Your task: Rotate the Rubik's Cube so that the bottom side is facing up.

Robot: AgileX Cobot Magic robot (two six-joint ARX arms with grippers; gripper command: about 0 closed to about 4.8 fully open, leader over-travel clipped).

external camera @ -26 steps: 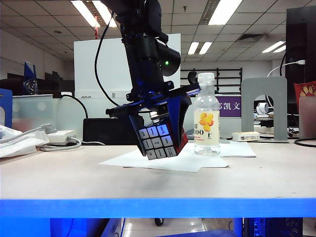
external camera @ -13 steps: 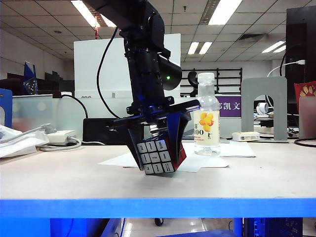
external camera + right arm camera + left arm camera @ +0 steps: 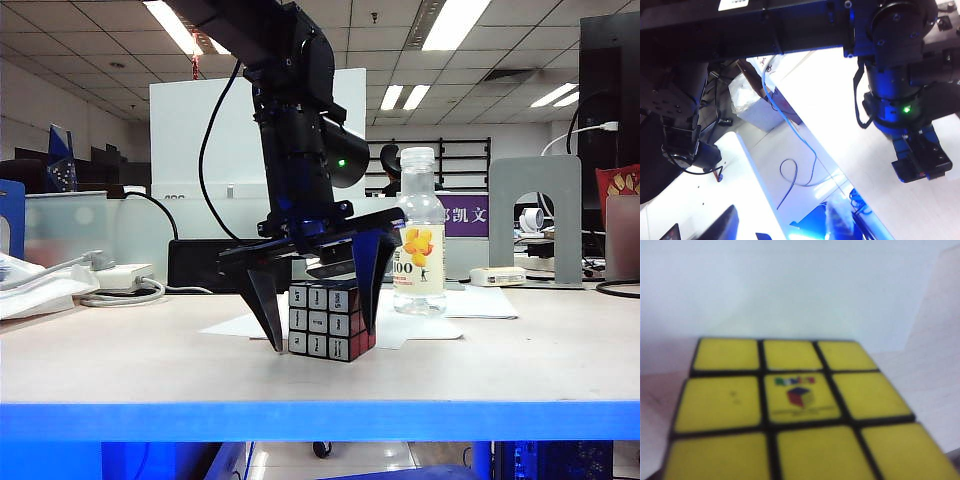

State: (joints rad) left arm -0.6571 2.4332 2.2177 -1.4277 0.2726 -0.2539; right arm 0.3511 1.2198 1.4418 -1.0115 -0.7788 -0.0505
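A: Where do you see the Rubik's Cube (image 3: 330, 320) right now?

B: You'll find it a little below the middle of the exterior frame, sitting flat on the table (image 3: 150, 370), at the near edge of a white sheet of paper (image 3: 400, 325). The face toward you has pale squares, and a red side shows on the right. In the left wrist view its yellow face (image 3: 795, 405) fills the lower half of the frame, logo sticker in the centre square.

A: And the left gripper (image 3: 318, 300)?

B: It straddles the cube, pointing down. Your two dark fingers (image 3: 265, 310) stand spread on either side, with a visible gap between the left one and the cube, so it's released, not grasping.

A: The right gripper?

B: You can see only its blurred fingertips. Its wrist camera shows them at the bottom, the other arm (image 3: 905, 90) at the upper right, with a green light, and cables (image 3: 790, 150) near the middle. It's partly open.

A: Anything else nearby?

B: A clear bottle (image 3: 419, 235) with a white cap stands just right of the cube, further back on the paper.
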